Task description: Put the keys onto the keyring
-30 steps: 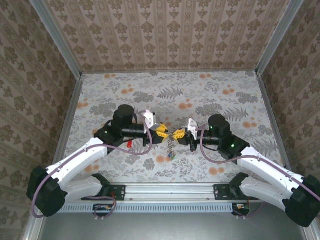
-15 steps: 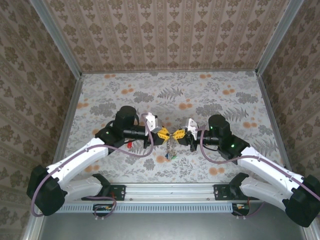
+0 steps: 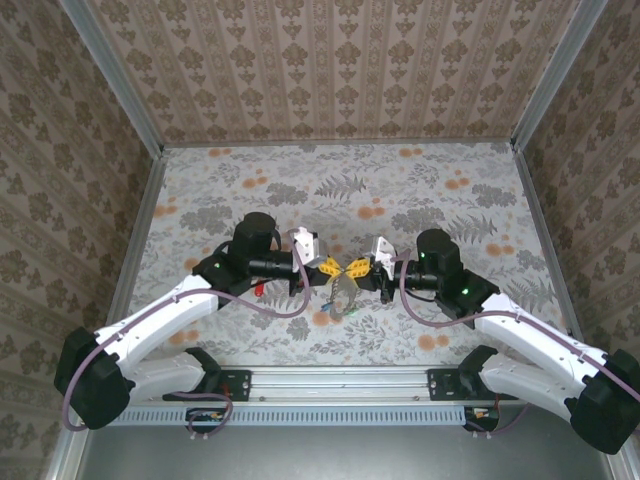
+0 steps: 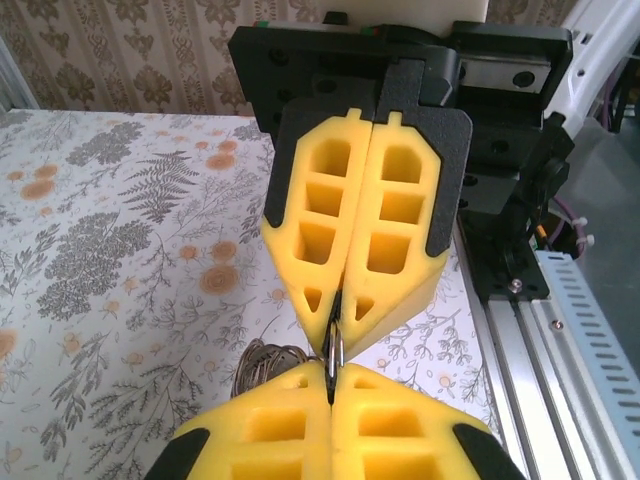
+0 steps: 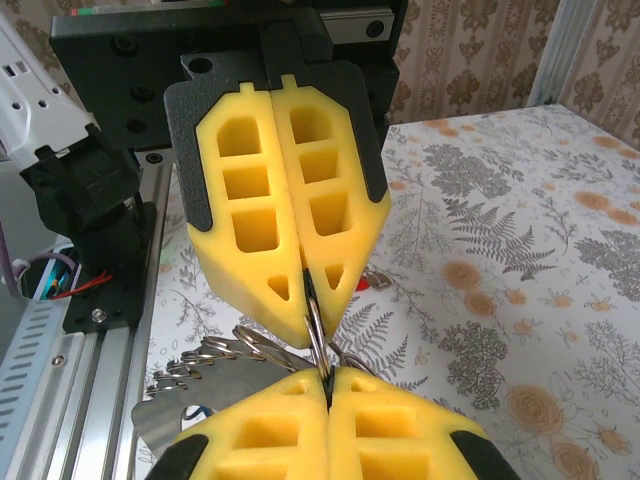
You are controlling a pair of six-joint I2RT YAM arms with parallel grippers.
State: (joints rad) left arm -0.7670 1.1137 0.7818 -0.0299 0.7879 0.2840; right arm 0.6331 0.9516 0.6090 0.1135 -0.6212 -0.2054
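Left end effector [image 5: 303, 295] clenched on thin grey metal wire keyring [image 5: 315, 335]. Right end effector [image 4: 338, 312] clenched on same ring, tips almost meeting, above near-centre of floral-patterned table [image 3: 400, 190].

Risks:
- opposed pinches tug apart, so wire slips or twists free
- small coloured-head keys [image 3: 340, 300] dangling below swing and drop

Small red item [image 3: 259, 290] lies on table, tucked under left arm [image 3: 170, 310]. Possibly a key, cannot tell. Awkward reach.

The table [image 3: 400, 190] wears a pale cloth printed with grey ferns and orange flowers. Wallpaper with a brown damask pattern covers the far wall [image 3: 340, 70], the left wall [image 3: 60, 200] and the right wall [image 3: 590, 200]. Grey metal posts [image 3: 115, 75] stand in the far corners. A metal rail [image 3: 340, 380] runs along the near edge, with a slotted grey strip [image 3: 340, 415] just nearer.
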